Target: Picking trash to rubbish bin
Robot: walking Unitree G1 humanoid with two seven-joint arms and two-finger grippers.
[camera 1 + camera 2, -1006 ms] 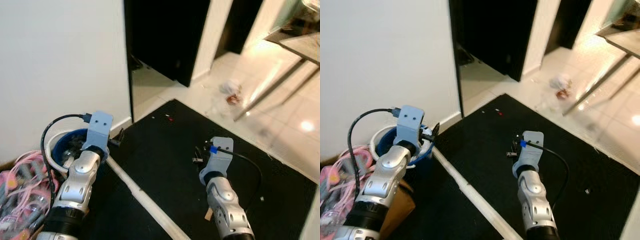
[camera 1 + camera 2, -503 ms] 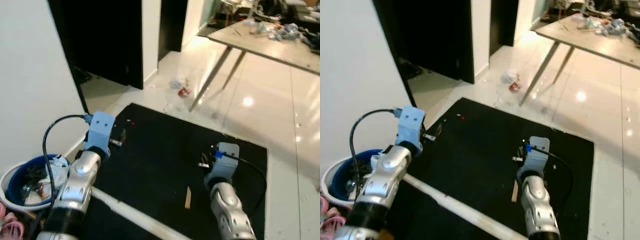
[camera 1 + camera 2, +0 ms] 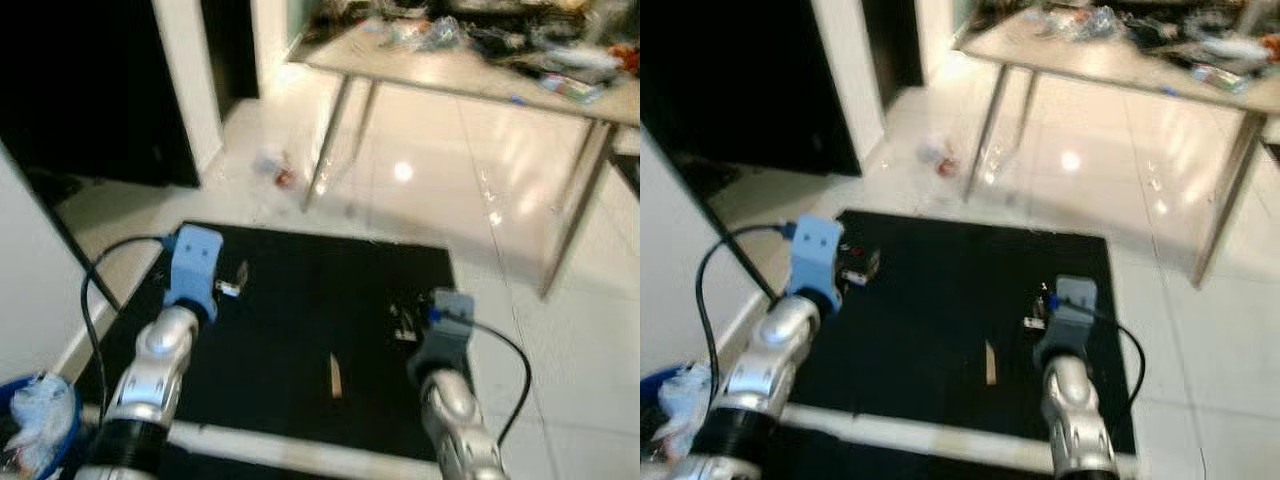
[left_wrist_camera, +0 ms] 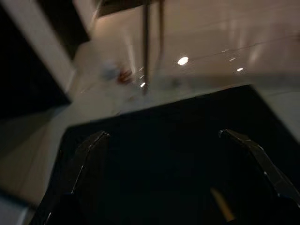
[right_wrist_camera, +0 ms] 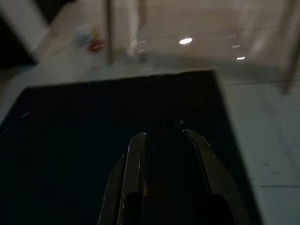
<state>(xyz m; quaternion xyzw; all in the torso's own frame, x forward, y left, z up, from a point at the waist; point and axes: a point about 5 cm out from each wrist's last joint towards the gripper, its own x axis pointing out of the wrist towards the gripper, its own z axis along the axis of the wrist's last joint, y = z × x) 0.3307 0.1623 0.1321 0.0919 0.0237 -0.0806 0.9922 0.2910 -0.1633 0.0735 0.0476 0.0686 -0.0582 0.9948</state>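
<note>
Facing crumpled trash point(image 3: 272, 167) on the pale tiles beyond the black mat's point(image 3: 300, 340) far left corner, beside a table leg point(image 3: 327, 140).
Left gripper point(image 4: 173, 154) spread wide, right gripper point(image 5: 164, 140) nearly pressed together, both empty; blur probably risks misjudged reach, clipping that leg.

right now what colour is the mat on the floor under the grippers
Black, a plain dark mat; it shows best in the left eye view.

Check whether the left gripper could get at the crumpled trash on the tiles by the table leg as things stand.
Probably not. The left gripper hangs open over the black mat, while the trash lies on the tiles beyond the mat's far edge. Nothing blocks the way.
</note>
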